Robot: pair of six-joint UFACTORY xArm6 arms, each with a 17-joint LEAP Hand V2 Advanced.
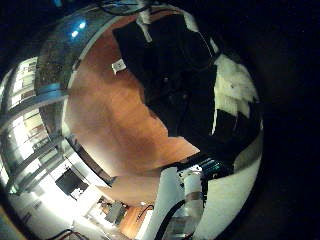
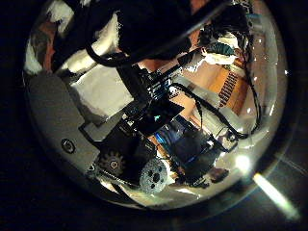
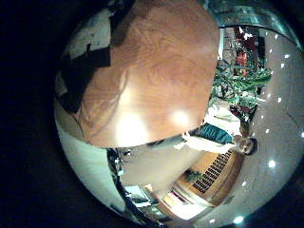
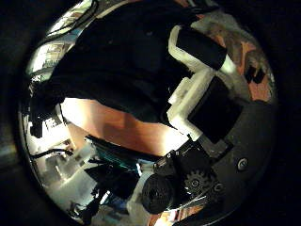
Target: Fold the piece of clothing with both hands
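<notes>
Four palm views only, no outside view. Dark garment (image 1: 180, 75) lying on wooden table (image 1: 110, 120), colour hard reading. Left hand (image 1: 235, 95) hanging over garment, fingers looking straight, not clamping. Right hand (image 4: 202, 80) showing fingers only partly; grip unclear, cannot tell. Right little-finger view showing mostly bare tabletop.

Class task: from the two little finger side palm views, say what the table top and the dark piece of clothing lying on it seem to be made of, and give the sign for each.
Table top: probably wood or wood veneer with a glossy finish; brown grain lines and bright reflected lamp spots show. Piece of clothing: seems a soft dark fabric, matt; it lies in limp, uneven folds without shine.
</notes>
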